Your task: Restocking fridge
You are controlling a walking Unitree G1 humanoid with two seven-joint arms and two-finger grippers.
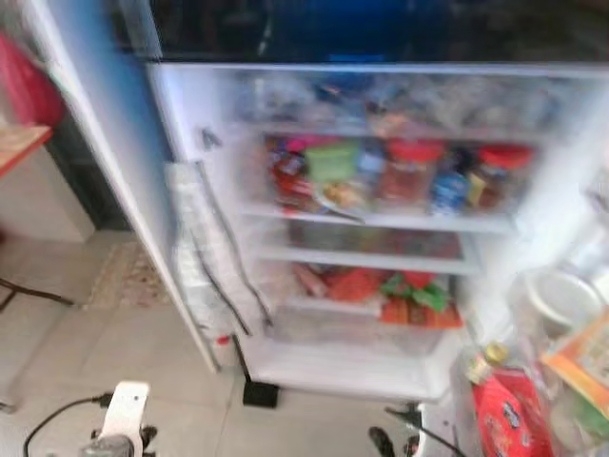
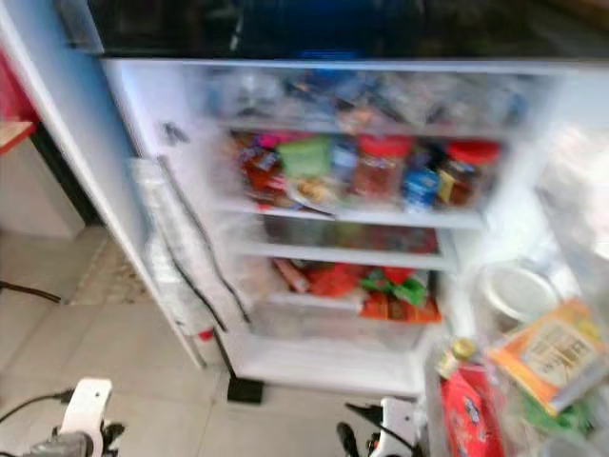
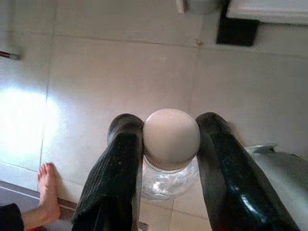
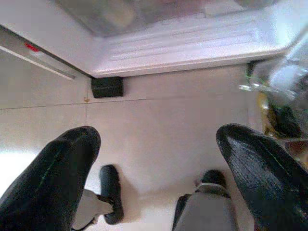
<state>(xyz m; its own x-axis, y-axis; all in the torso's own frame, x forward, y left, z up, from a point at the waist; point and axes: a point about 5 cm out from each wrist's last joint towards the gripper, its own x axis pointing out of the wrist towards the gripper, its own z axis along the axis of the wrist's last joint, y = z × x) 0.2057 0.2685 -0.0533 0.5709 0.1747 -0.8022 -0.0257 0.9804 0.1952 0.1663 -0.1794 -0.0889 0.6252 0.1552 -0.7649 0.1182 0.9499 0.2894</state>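
Observation:
The fridge (image 1: 333, 373) stands open in front of me, its shelves packed with food. Red-lidded jars (image 1: 411, 171) and packets line the middle shelf, and red and green packs (image 1: 400, 290) lie above the clear drawer. In the left wrist view my left gripper (image 3: 169, 120) is shut on a clear jar with a round beige cap (image 3: 171, 138), held over the tiled floor. My right gripper (image 4: 158, 137) hangs open above the floor, just in front of the fridge's bottom sill (image 4: 192, 41), with nothing between its fingers.
A flat panel stands to the left of the fridge. The fridge door's racks hold a red packet (image 1: 509, 414), a white-lidded tub (image 1: 561, 295) and an orange carton (image 1: 585, 357). A person's bare foot (image 3: 47, 192) rests on the floor. A black block (image 1: 260, 392) sits under the fridge.

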